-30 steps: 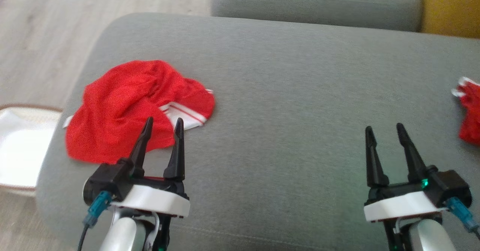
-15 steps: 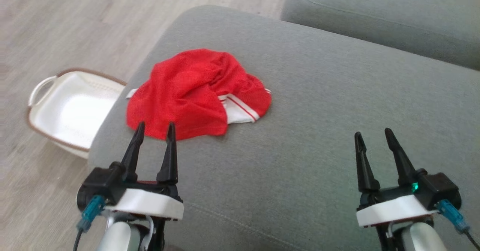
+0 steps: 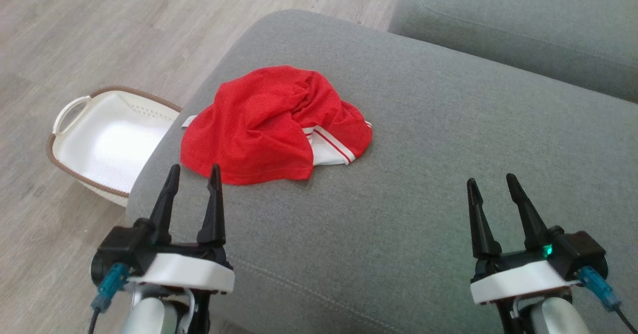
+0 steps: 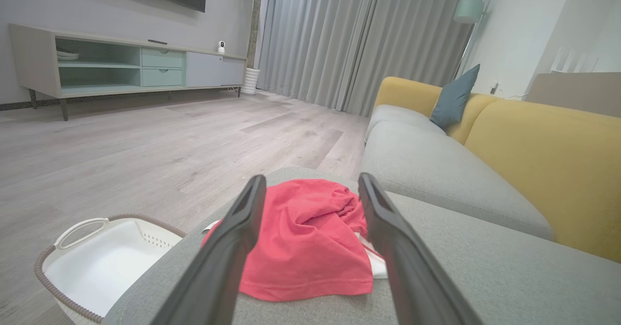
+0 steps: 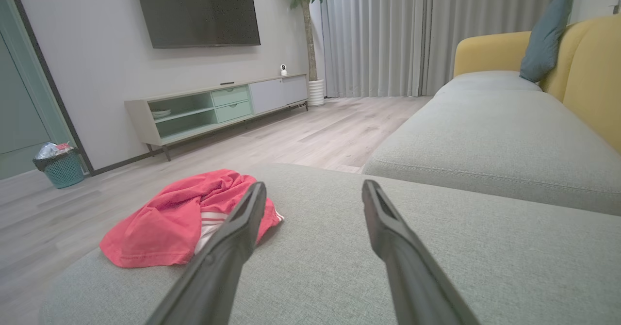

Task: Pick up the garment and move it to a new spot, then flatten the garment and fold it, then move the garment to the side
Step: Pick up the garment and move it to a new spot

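— Over the near edge of the sofa cushion [image 3: 423,184], the left claw [image 3: 195,168] hangs with its fingers spread apart, gripping nothing.
— And the right claw [image 3: 491,178]?
— Same, fingers apart, nothing between them, well off to the right over the grey fabric.
— Where's the garment [image 3: 259,124]?
— Just beyond the left claw's tips, a crumpled red heap with a white striped bit showing, lying near the cushion's left end. Past that end, down on the wood floor [image 3: 99,35], sits a white basket [image 3: 52,147].

Matt red mesh-knit garment [image 3: 259,124] on coarse grey woven cushion [image 3: 423,174]; glossy white plastic basket [image 3: 107,142].
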Tool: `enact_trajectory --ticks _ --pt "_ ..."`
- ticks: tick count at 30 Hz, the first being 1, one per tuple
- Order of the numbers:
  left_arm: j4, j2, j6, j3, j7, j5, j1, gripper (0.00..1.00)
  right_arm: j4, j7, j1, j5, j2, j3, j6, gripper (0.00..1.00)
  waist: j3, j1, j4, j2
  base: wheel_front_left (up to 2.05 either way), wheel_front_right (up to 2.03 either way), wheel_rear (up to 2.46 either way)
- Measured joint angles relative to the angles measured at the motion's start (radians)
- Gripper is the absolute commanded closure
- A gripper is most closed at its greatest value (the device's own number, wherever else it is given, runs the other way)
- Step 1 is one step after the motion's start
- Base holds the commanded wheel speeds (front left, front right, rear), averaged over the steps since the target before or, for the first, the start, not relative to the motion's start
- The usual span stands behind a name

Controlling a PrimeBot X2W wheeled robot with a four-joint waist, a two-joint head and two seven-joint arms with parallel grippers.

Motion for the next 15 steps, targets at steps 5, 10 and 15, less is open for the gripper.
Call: enact_trajectory --ticks 5,10,15 --pt "-0.011 -0.001 0.0 0.032 0.0 0.0 -0.001 0.0 -0.001 0.0 -0.001 0.001 0.0 -0.003 0.0 0.0 0.02 0.0 -0.019 0.0 0.0 0.0 0.0" --pt "0.007 -0.001 -0.003 0.114 0.0 0.001 -0.012 0.0 -0.001 0.0 -0.006 -0.025 0.001 -0.049 0.0 0.0 0.052 0.0 -0.051 0.0 0.0 0.0 0.0" --pt "0.096 0.009 -0.048 0.171 0.0 0.033 -0.102 0.0 -0.014 0.0 -0.062 -0.059 0.001 -0.105 0.0 0.0 0.109 0.0 -0.08 0.0 0.0 0.0 0.0"
